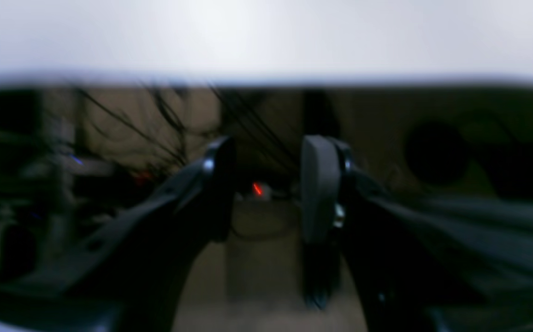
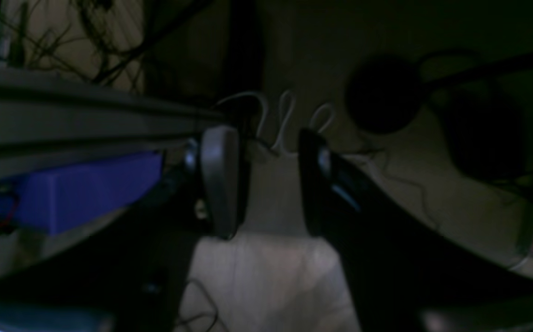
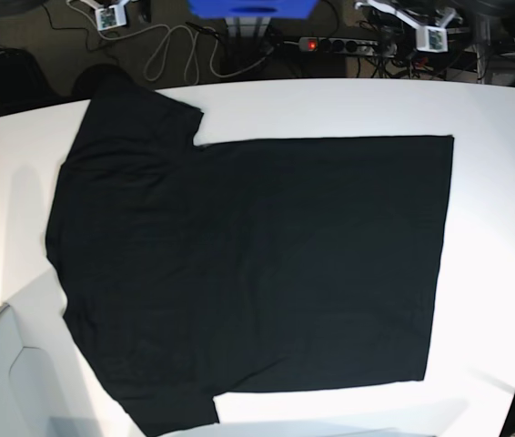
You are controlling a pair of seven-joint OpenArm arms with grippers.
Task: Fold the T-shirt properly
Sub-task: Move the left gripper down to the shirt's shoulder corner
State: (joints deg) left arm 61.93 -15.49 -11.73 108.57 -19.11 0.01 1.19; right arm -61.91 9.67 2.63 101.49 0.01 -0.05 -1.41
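- Base view: T-shirt (image 3: 257, 273) lies flat, plain side up, spread across the white worktop (image 3: 503, 182), probably laid out ready for folding.
- Left end effector (image 1: 266, 189) parted, empty, past the worktop edge.
- Right end effector (image 2: 266, 180) likewise parted, holding nothing.

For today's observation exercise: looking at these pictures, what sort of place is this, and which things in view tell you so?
Probably a robotics lab or workshop, not a home. A black T-shirt lies spread on a plain white table, loose cables and a power strip trail on the floor behind it, and small circuit boards sit nearby.
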